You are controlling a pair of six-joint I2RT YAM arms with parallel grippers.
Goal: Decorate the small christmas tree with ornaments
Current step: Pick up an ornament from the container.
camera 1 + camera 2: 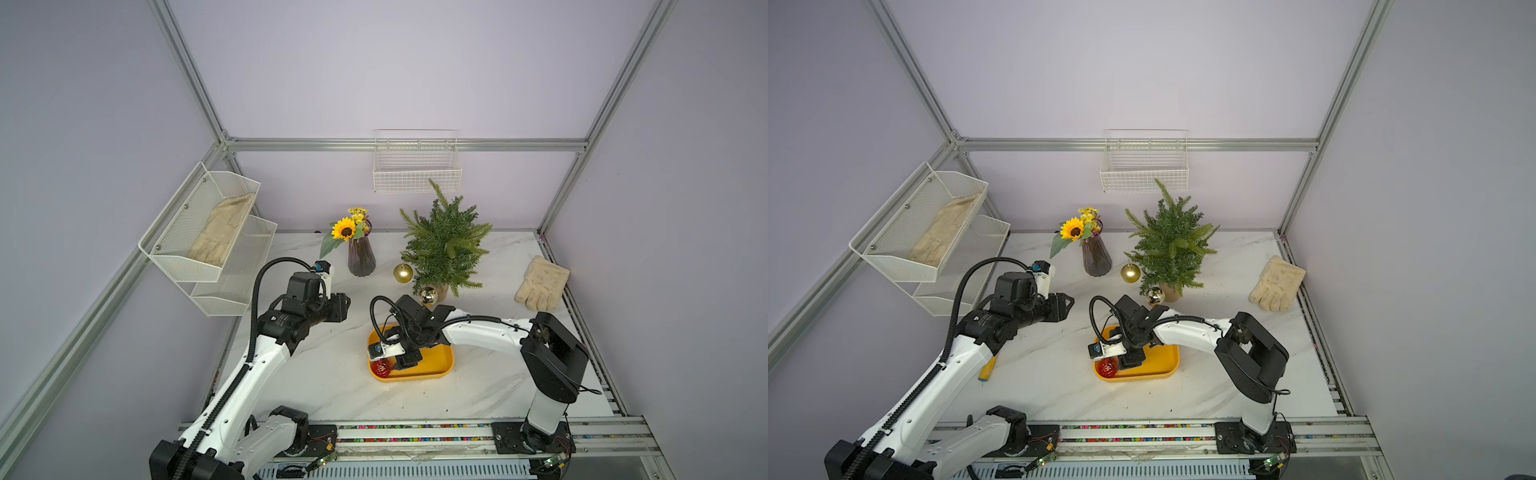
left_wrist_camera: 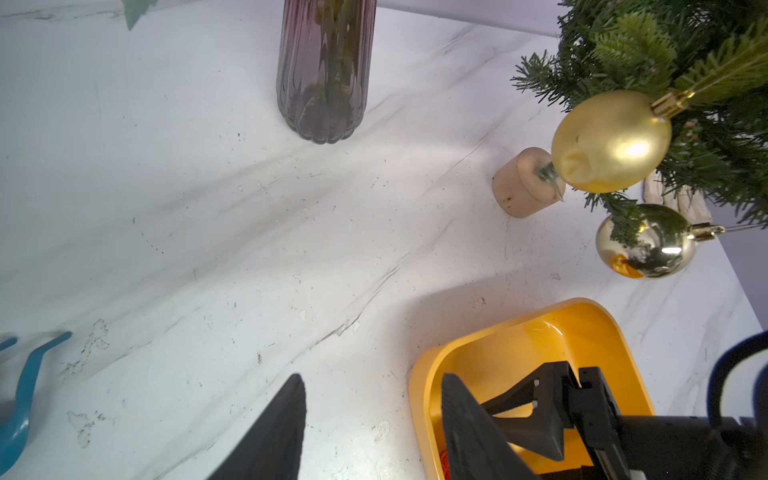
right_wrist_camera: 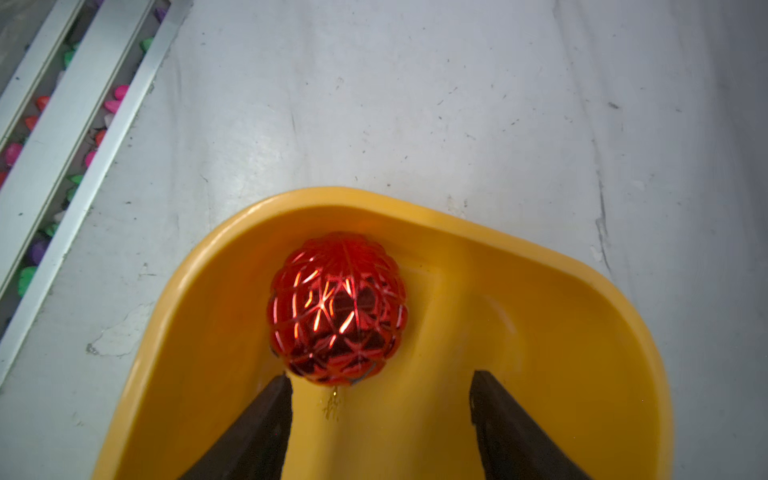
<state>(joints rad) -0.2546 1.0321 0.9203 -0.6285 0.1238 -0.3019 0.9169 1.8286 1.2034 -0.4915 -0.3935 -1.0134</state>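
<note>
Red bauble [image 3: 337,308] lies in yellow tray [image 3: 582,316] corner. Matte gold bauble [image 1: 403,273] and mirrored bauble [image 1: 428,296] hang on small christmas tree [image 1: 444,245]. Step in hand: picking third ornament. Right gripper [image 3: 380,374] spread just behind it, grasping nothing. Left gripper [image 2: 372,376] spread, empty, above table. Next: close on cap end, lift toward free branch.

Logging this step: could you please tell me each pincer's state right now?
Left pincer: open, empty.
Right pincer: open, empty, near the faceted red bauble in the yellow plastic tray.
</note>
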